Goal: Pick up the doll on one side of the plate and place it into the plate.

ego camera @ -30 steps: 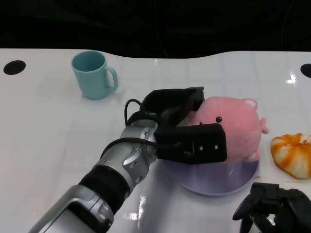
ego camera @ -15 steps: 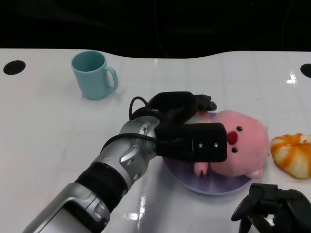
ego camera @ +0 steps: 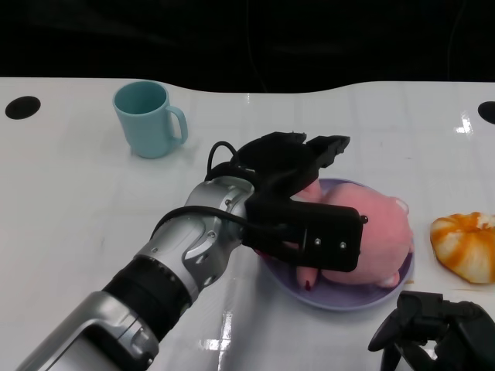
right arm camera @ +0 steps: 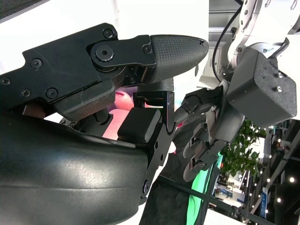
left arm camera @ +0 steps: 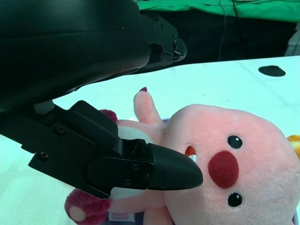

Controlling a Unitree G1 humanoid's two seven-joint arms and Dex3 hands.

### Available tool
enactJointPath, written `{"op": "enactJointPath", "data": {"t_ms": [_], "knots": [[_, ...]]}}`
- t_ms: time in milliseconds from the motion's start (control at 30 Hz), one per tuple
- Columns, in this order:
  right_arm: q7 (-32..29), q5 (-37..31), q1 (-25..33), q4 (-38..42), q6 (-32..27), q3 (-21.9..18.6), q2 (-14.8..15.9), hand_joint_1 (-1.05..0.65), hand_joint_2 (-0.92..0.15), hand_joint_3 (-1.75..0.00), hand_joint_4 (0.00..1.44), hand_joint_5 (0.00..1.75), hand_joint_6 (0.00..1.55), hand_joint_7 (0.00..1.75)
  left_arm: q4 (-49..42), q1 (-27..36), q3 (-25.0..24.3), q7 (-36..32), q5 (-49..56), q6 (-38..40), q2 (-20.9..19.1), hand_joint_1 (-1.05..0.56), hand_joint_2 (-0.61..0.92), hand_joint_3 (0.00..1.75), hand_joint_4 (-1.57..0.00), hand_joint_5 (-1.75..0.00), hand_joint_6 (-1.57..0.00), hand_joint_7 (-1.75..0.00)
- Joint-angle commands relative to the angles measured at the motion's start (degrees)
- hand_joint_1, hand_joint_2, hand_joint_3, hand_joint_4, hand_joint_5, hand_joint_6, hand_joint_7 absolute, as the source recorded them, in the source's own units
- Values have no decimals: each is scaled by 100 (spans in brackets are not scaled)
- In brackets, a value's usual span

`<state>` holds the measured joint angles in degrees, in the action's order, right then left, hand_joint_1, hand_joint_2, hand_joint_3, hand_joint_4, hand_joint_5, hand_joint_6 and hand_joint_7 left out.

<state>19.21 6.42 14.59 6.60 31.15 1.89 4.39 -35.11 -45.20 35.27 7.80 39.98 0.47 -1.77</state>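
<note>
— Where's the doll point(ego camera: 375, 236)?

— Lying in the plate point(ego camera: 332, 297), pink body across the purple dish, one side reaching the plate's right rim. In the left wrist view its face point(left arm camera: 220, 164) fills the frame: red nose, two black eyes, a small paw raised beside it.

— And the left hand point(ego camera: 298, 197)?

— Over the plate's left half, silver forearm coming in from the lower left. Fingers point(ego camera: 325, 147) spread beyond the doll's far side, thumb on the near side across its body. From the wrist camera the fingers point(left arm camera: 161, 40) stand well above the doll with a gap between, and the thumb tip point(left arm camera: 171, 171) lies over its face, beside the mouth. Looks like a loosened hold, nothing clamped, though I can't be sure the thumb isn't pressing.

— Right hand point(ego camera: 433, 332)?

— Low at the near right edge of the table, apart from the plate, fingers curled downward. It holds nothing I can see; whether it's truly closed, I can't tell.

— Anything else on the table point(ego camera: 77, 209)?

— A teal mug point(ego camera: 148, 118) at the far left, handle to the right, and an orange-and-white thing point(ego camera: 468, 246) just right of the plate.
</note>
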Motion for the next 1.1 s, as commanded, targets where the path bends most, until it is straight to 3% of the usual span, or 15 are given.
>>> {"op": "enactJointPath", "data": {"t_ms": [33,600,900,1100], "knots": [[21,78,21,44,89,-70,87,-94,-92,-42,96,140,95,108,345,193,-57,69,14,-8,-202,-105,92,54,0,0,0,0],[120,171,-48,203,163,-170,178,-93,-92,-43,95,142,94,111,2488,1389,-576,506,-288,-351,-1245,-98,92,50,-2,-1,0,0],[117,251,-44,192,-68,-180,110,-95,-92,-40,97,143,95,111,3195,2198,-1192,397,-833,-933,-1570,-84,92,58,-17,-11,-15,-7],[108,233,-98,256,-16,-214,131,-94,-92,-41,98,142,96,111,3368,2792,-1660,204,-1319,-1489,-1591,-72,92,50,-31,-22,-28,-11]]}}
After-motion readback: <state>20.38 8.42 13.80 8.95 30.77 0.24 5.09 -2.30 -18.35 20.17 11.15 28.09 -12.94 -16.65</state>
